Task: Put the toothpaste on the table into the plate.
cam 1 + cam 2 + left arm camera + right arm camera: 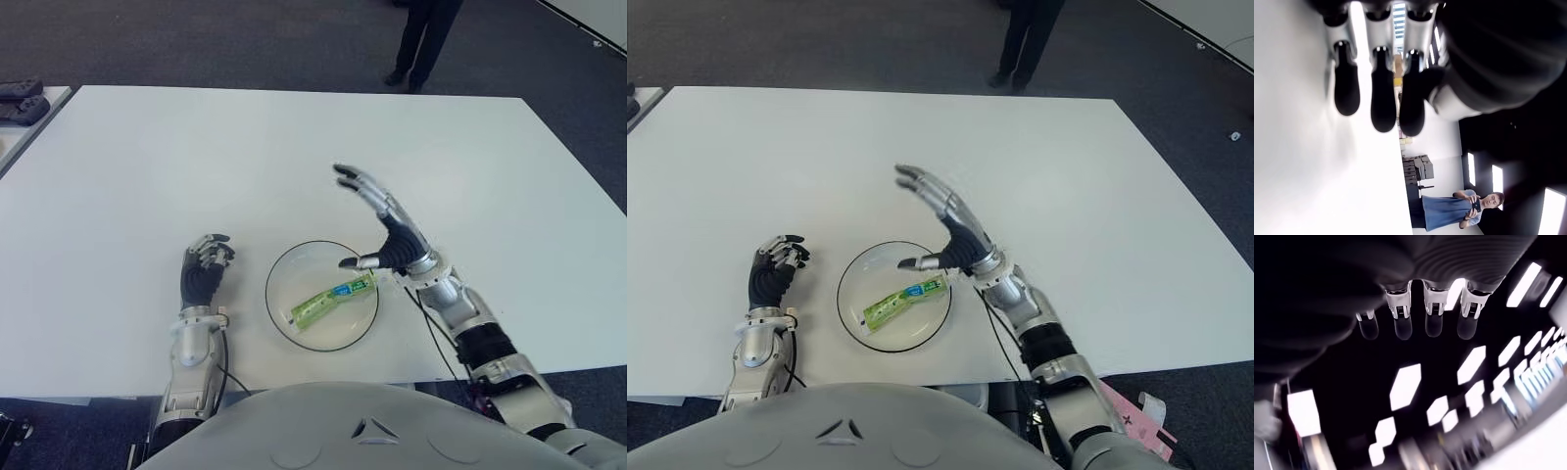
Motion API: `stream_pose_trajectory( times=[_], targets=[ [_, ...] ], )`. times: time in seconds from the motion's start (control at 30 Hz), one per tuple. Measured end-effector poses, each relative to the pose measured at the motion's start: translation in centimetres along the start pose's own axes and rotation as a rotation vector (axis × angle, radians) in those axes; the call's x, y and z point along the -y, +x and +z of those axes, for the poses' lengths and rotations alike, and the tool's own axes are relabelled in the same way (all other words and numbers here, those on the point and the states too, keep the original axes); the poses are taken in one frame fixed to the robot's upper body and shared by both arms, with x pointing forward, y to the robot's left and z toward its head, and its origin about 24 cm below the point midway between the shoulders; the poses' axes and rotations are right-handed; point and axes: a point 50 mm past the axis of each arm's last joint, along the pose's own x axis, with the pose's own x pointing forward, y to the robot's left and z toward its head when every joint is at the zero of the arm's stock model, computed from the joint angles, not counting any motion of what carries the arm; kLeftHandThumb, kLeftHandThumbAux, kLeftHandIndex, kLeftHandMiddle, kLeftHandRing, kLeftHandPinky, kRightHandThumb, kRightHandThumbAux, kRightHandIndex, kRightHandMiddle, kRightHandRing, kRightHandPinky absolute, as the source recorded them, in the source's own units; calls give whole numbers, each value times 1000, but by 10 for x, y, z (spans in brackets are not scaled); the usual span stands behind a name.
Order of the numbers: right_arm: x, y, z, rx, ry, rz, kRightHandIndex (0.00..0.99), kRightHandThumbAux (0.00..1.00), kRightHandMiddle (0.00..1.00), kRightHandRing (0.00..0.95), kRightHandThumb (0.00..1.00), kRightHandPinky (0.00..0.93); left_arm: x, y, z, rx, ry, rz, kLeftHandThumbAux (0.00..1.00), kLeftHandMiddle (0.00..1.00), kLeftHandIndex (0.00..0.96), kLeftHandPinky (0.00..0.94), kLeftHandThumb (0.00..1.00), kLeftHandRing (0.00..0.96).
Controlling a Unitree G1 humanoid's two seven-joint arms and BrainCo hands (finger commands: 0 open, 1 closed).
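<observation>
A green toothpaste tube with a blue label lies inside the dark-rimmed white plate near the table's front edge. My right hand is raised above the plate's right rim, fingers spread and holding nothing; in the right wrist view its fingers stretch out against the ceiling. My left hand shows left of the plate with its fingers curled and nothing in them, as the left wrist view's fingers also show.
The white table stretches far ahead and to both sides. A person's legs stand beyond the far edge. Dark controllers lie on a side table at the far left.
</observation>
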Motion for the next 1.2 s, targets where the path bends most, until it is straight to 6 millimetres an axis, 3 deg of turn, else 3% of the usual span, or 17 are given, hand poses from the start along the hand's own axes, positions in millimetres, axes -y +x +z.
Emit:
stream_pose_trajectory(
  times=[0.2, 0.4, 0.5, 0.6, 0.8, 1.2],
  targets=[
    [10, -1, -3, -48, 43, -186, 360, 876, 332, 356, 220, 426, 0, 1, 1, 5, -4, 0, 717, 564, 433, 544, 705, 555],
    [16, -14, -12, -194, 51, -337, 425, 981, 406, 419, 229, 443, 0, 2, 1, 6, -11, 1, 716, 564, 433, 552, 706, 559],
    [12, -28, -17, -302, 67, -386, 423, 816, 428, 439, 544, 449, 1, 2, 1, 12, -13, 1, 716, 568, 433, 557, 706, 563],
    [7, -39, -21, -399, 86, -414, 424, 761, 451, 460, 648, 465, 0, 2, 0, 15, -15, 1, 716, 571, 433, 561, 707, 566],
    [7, -47, -25, -474, 89, -454, 428, 737, 508, 513, 692, 530, 1, 5, 0, 15, -15, -4, 717, 579, 433, 570, 707, 573],
    [1, -66, -41, -628, 45, -554, 431, 729, 592, 570, 701, 565, 2, 6, 1, 18, -18, -8, 716, 591, 434, 580, 709, 583]
  ],
)
